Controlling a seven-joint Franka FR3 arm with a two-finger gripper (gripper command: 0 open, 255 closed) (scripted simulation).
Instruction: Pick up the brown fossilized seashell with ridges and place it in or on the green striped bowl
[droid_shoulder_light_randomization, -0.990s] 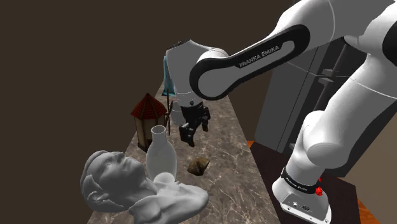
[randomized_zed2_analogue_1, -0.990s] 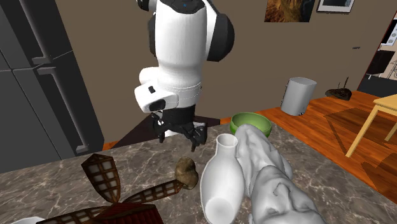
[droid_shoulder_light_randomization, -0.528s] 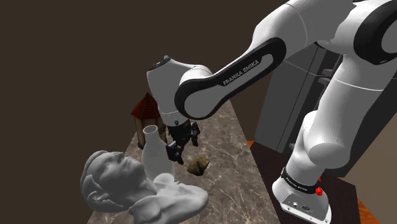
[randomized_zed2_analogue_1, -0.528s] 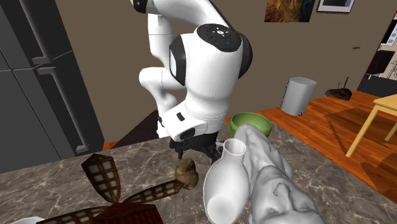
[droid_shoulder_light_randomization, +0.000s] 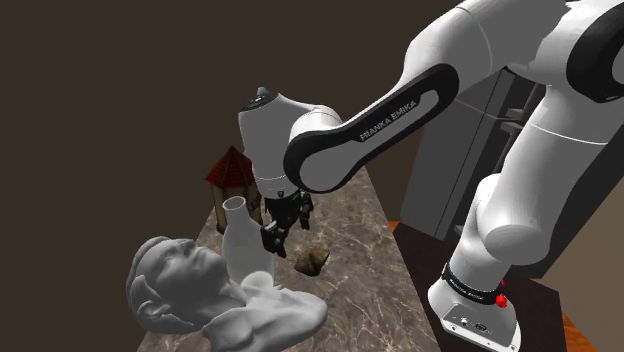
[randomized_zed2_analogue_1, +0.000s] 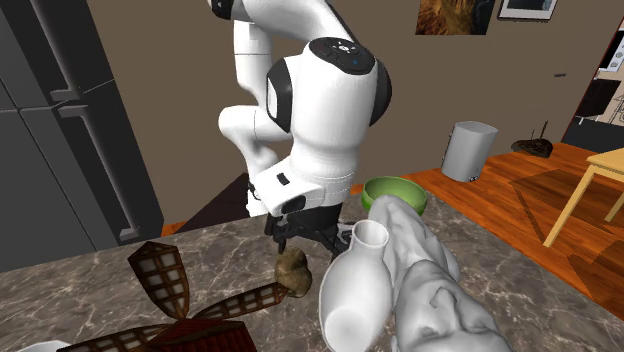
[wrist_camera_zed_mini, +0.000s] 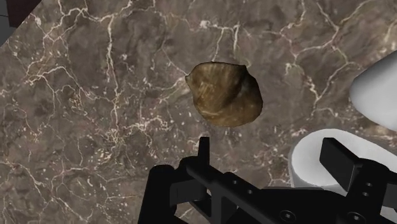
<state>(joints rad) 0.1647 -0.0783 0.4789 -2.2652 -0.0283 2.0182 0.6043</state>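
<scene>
We've got the black two-finger gripper (wrist_camera_zed_mini: 270, 153) spread wide, hovering just above the brown ridged seashell (wrist_camera_zed_mini: 224, 93), which lies loose on the dark marble bench (wrist_camera_zed_mini: 95, 95) right beside the white narrow-necked vase (randomized_zed2_analogue_1: 350, 290).

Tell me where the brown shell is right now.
The brown shell lies on the marble counter, to the shoulder view's right of the white vase, just ahead of the open gripper and not held.
</scene>
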